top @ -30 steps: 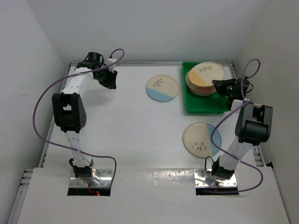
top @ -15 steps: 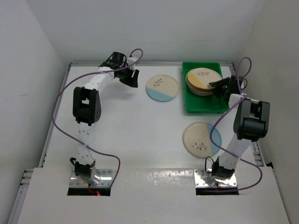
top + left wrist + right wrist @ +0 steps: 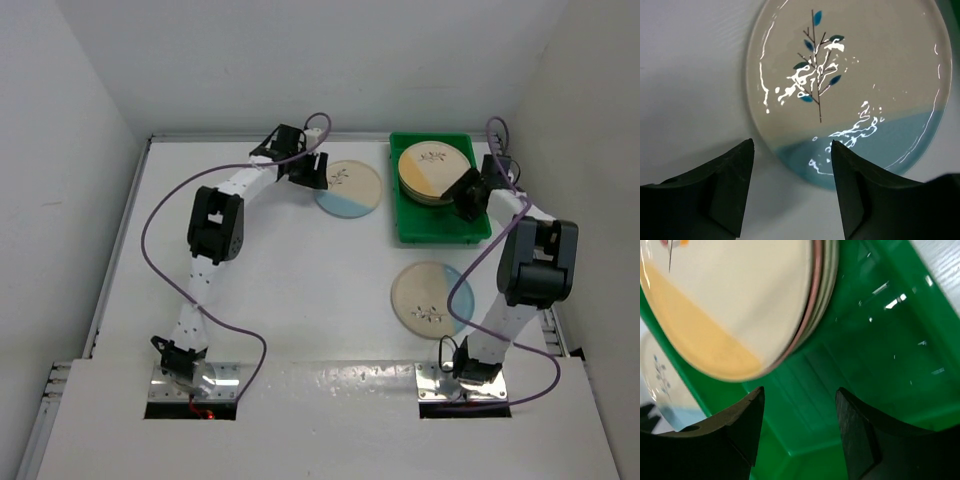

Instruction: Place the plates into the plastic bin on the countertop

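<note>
The plate stack (image 3: 432,170) filled the far part of the green bin (image 3: 425,226); its near end lay bare.

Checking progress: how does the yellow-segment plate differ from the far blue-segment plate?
The yellow-segment plate tops a stack inside the green bin; the far blue-segment plate lies alone, flat on the countertop. Their segments differ, yellow against blue. Both are round, cream, with a sprig motif.

Left end effector (image 3: 791,145) and right end effector (image 3: 800,391): jaws parted.
</note>
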Motion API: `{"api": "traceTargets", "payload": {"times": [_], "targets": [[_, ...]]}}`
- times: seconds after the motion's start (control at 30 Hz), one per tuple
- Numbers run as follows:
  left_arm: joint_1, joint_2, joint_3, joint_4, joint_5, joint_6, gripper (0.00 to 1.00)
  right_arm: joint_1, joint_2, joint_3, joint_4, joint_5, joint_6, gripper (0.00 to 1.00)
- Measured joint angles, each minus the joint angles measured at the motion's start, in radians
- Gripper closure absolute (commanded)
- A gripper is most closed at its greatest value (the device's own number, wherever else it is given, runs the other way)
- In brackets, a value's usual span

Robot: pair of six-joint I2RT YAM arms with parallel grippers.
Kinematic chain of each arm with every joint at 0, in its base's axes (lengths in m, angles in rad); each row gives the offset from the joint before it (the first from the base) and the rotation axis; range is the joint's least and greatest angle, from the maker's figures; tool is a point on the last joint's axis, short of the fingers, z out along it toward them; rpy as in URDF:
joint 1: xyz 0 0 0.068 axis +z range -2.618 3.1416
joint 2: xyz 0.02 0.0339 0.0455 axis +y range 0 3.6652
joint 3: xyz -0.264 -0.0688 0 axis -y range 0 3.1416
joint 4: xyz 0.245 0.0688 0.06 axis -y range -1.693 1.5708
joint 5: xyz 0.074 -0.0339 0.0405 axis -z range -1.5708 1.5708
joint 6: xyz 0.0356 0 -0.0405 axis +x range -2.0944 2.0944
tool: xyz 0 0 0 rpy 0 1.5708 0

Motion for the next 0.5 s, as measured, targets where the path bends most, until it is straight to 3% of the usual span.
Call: {"api": "traceTargets", "payload": {"times": [0.13,0.23,0.27,0.3,0.37,0.5], "targets": [[-0.043,0.024,0.011,0.01,-0.083,-0.007,0.49,0.03,-0.081,-0.002,-0.076,0.023,-0.082,0.41],[-0.06,0.04,0.026,0.008,-0.128,0.0,0.65,0.042,-0.163,-0.017,-0.094,0.042,-0.117,0.39],[-0.063,0.044,0.032,0.003,-0.143,0.006,0.71,0.042,-0.185,-0.021,-0.097,0.046,-0.124,0.39],[-0.064,0.045,0.037,-0.003,-0.148,0.009,0.86,0.042,-0.207,-0.026,-0.098,0.055,-0.132,0.39],[-0.062,0.045,0.041,-0.013,-0.156,0.018,1.0,0.043,-0.238,-0.031,-0.098,0.069,-0.147,0.39],[-0.06,0.043,0.042,-0.023,-0.156,0.048,1.0,0.061,-0.253,-0.031,-0.098,0.095,-0.183,0.38]]}}
